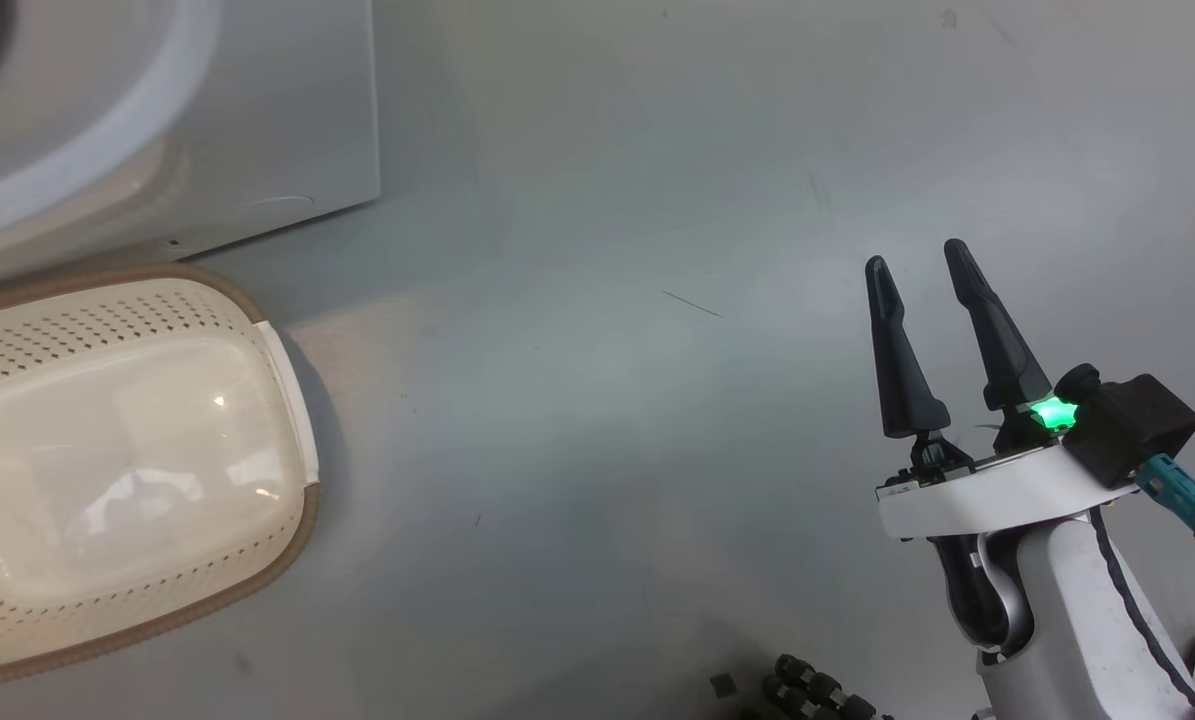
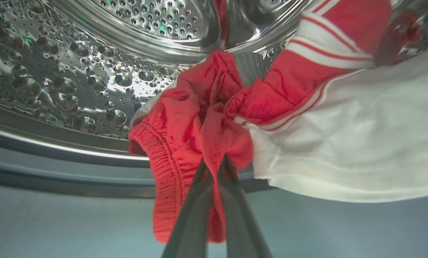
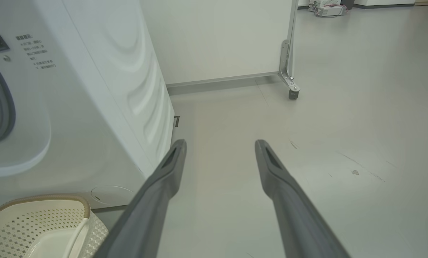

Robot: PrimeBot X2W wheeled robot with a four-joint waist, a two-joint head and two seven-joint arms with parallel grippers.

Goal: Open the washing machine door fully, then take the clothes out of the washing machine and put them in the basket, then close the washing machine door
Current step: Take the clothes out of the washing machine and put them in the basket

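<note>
Inside the washing machine's steel drum (image 2: pixel 74 82), my left gripper (image 2: pixel 214 158) is shut on a fold of the red clothes (image 2: pixel 178 136). That bunched red garment hangs over the drum's lip. Beside it lies a garment with a white panel (image 2: pixel 342 136) and red-and-white striped trim. My right gripper (image 1: pixel 917 257) stands open over bare floor, holding nothing; its fingers (image 3: pixel 171 168) point past the washing machine (image 3: pixel 92 118). The cream basket (image 1: pixel 77 320) sits on the floor before the machine (image 1: pixel 257 120), with nothing in it. The washing machine door is out of view.
A white partition panel on a caster wheel (image 3: pixel 292 94) stands behind the machine. Grey floor (image 3: pixel 342 125) spreads to the right of the machine and basket (image 3: pixel 38 218). Dark parts of the robot's base (image 1: pixel 807 690) show at the bottom edge.
</note>
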